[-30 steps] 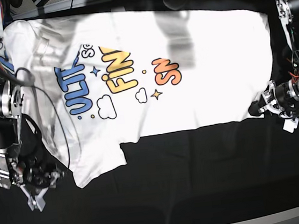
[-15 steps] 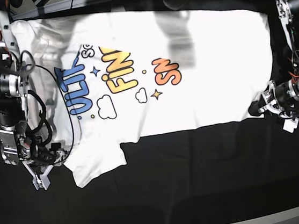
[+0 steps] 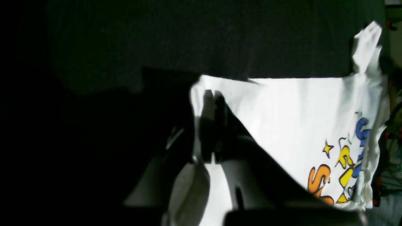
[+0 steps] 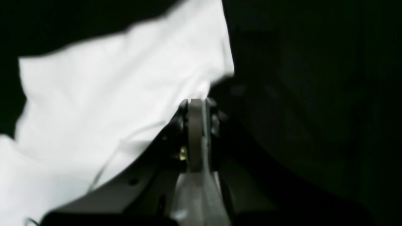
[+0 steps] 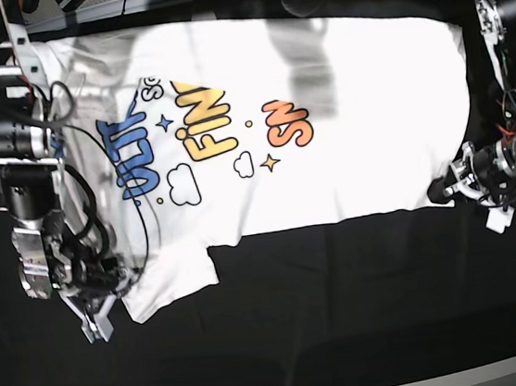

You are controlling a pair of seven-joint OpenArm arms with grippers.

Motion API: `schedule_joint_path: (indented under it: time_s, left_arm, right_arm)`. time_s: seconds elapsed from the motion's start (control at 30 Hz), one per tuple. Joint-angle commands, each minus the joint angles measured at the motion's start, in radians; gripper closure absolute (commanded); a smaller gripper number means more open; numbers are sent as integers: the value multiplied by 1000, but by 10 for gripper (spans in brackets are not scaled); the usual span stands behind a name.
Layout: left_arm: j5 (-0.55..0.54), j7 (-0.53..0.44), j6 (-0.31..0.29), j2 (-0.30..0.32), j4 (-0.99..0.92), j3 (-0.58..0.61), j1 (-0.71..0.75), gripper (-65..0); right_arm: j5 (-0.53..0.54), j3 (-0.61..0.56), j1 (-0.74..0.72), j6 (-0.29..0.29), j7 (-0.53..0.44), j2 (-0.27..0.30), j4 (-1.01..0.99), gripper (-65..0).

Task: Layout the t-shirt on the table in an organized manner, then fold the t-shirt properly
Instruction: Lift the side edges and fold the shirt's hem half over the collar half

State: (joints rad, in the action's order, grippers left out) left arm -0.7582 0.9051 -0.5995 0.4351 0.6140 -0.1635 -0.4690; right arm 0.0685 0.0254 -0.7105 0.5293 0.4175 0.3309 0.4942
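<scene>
Black cloth is covering the worktop point(image 5: 346, 313), where the white t-shirt point(image 5: 327, 148) is lying spread, print up. Left gripper point(image 5: 446, 188) jaws are pinching its hem corner; right gripper point(image 5: 110, 282) jaws are pressed together at the sleeve edge.

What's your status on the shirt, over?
Both end effectors shut: left on the t-shirt hem corner, right at its sleeve edge. Shirt spread print-up on the table. Nothing in the way.

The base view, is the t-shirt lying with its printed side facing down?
No, the t-shirt lies print side up on the table, with its blue, yellow and orange letters plainly showing.
</scene>
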Motion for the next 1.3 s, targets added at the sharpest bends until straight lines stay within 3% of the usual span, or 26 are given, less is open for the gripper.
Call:
schedule_joint_path:
  time_s: [0.0,0.23,0.33,0.43,0.6,0.7,0.9,1.0,1.27]
  left_arm:
    - [-2,-4,0,12,10,0,-43,0]
    - [44,-36,0,12,10,0,-137,0]
    - [61,-46,-1,14,10,0,-149,0]
    - [62,-33,-24,15,10,0,-141,0]
    - [61,-24,-49,21,52,0,-77,0]
    - [54,-19,-49,40,171,0,10,0]
    - [-83,73,-32,95,615,0,228,0]
    - [-77,67,5,111,804,0,310,0]
    - [11,59,5,117,1070,-1,491,0]
  right_arm:
    - [13,1,-54,1,-12,13,25,0]
    - [48,1,-136,11,48,13,26,0]
    - [72,1,-136,68,78,13,43,0]
    - [101,1,-117,169,117,15,76,0]
    - [171,1,-30,169,169,27,194,0]
    - [202,1,59,169,197,37,307,0]
    - [338,1,275,169,313,59,624,0]
    - [397,2,372,169,353,75,781,0]
    - [434,93,600,169,440,87,1091,0]
